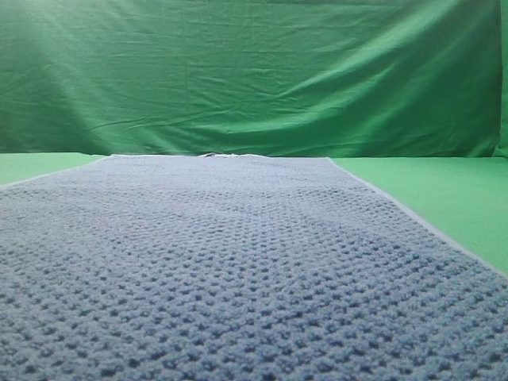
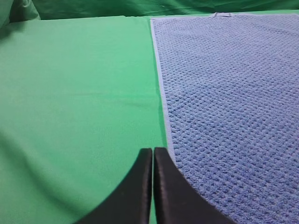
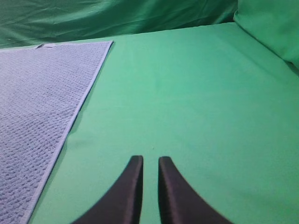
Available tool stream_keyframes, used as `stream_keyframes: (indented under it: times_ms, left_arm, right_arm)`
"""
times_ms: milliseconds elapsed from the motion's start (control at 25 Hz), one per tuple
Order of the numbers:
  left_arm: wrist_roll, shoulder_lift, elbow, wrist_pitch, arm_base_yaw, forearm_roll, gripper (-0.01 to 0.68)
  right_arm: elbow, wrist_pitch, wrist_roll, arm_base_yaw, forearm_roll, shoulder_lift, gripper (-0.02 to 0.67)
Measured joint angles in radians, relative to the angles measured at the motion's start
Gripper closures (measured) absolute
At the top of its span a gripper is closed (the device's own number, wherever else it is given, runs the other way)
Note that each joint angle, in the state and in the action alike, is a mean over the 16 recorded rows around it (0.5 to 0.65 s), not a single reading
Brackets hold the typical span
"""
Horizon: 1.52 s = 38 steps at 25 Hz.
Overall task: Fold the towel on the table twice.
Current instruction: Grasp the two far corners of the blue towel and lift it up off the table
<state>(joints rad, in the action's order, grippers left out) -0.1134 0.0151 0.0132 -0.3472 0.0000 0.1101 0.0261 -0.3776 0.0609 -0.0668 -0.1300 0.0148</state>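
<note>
Towel [image 1: 238, 270]: one, blue-grey, waffle-knit, lying flat and unfolded on the table [image 1: 452, 190]. Fills most of the exterior high view, running from the near edge back toward the backdrop. Thin pale hem traced along its right side and far edge. A small pale tab [image 2: 223, 14] sits at the far hem, seen in both wrist views.

Table: one, smooth bright green cloth. Bare strips show on both sides of the towel, narrow at far left, wider at right in the high view.

Backdrop [image 1: 254, 71]: one wrinkled, creased green cloth hanging behind the table, meeting it just past the towel's far edge.

Grippers: two, both black, neither visible in the high view.

Left gripper [image 2: 153, 156]: over the towel's left hem. Jaws pressed together, only a hairline seam between them, nothing held. Right finger overlaps the hem in the picture; left finger is over bare green. Cannot tell whether the tips touch the surface.

Right gripper [image 3: 150, 163]: over bare table, well apart from the towel's right hem. Jaws nearly together with a narrow strip of green showing between them, nothing pinched.
</note>
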Motion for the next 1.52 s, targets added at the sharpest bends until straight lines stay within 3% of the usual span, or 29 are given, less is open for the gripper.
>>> stream_keyframes:
  times_ms: [1040,1520]
  left_arm:
    - [0.000,0.000,0.001,0.018,0.000,0.019,0.673]
    - [0.000,0.000,0.002,0.313,0.000,0.153,0.673]
  right_arm:
    - [0.000,0.015,0.000,0.000,-0.017,0.000,0.600]
    - [0.000,0.276,-0.001,0.000,-0.159,0.000,0.600]
